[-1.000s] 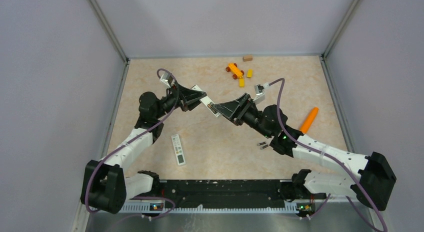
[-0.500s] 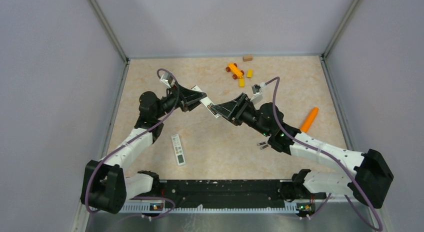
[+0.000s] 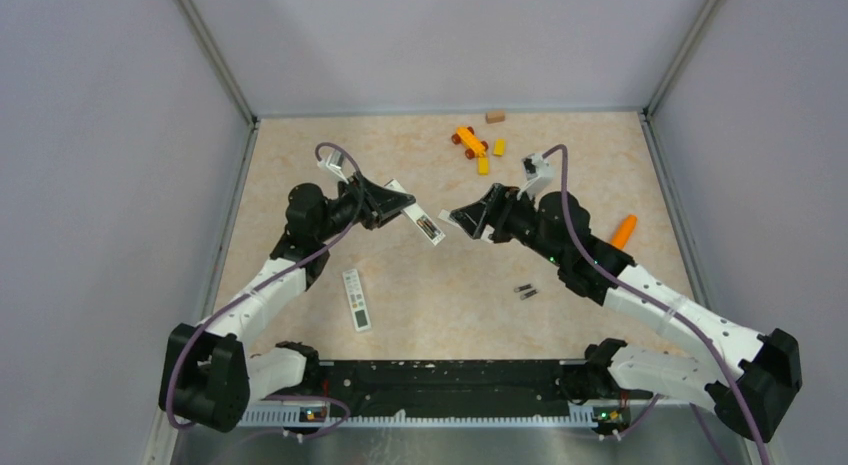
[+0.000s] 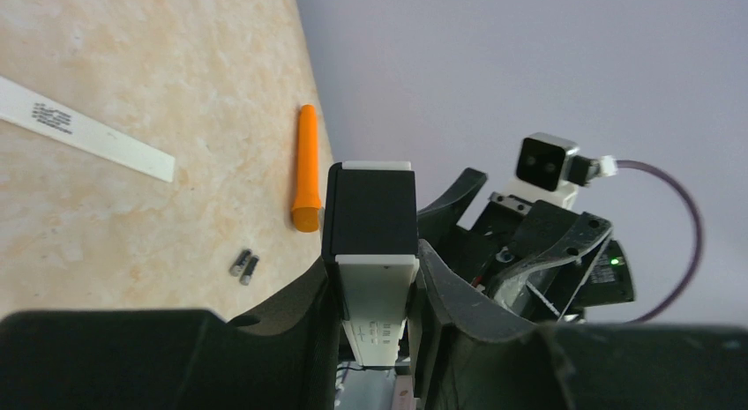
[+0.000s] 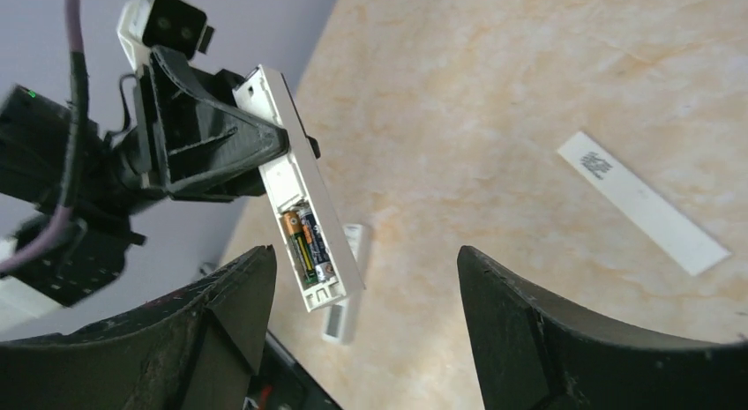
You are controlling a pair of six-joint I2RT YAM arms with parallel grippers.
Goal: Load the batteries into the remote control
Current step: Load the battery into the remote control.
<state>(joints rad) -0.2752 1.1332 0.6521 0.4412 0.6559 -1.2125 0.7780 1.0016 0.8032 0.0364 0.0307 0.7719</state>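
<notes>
The remote control (image 3: pixel 422 224) is off the table, over its middle and a little toward the far edge. The left gripper (image 4: pixel 375 262) is clamped on its sides. Its back is bare and the battery bay at the free end stands uncovered, with two cells (image 5: pixel 305 240) lying side by side inside it. They are black with orange and green bands, and their print is too small to read. Two more batteries (image 3: pixel 524 290) lie loose and side by side on the table, right of centre. The back cover (image 5: pixel 642 203), one long white strip, lies flat on the table well apart from the remote; it carries a small block of dark print, unreadable.

The right gripper (image 5: pixel 363 256) faces the remote's bay end, just beside it, with its fingers spread wide and nothing between them.

A second remote (image 3: pixel 356 300), white with buttons, lies on the table nearer the near edge, left of centre. An orange carrot-shaped piece (image 3: pixel 622 232) lies toward the right edge, partly behind the right arm. Near the far edge sit one orange toy car (image 3: pixel 467 141), two yellow blocks (image 3: pixel 499 147) and one brown block (image 3: pixel 495 116).
</notes>
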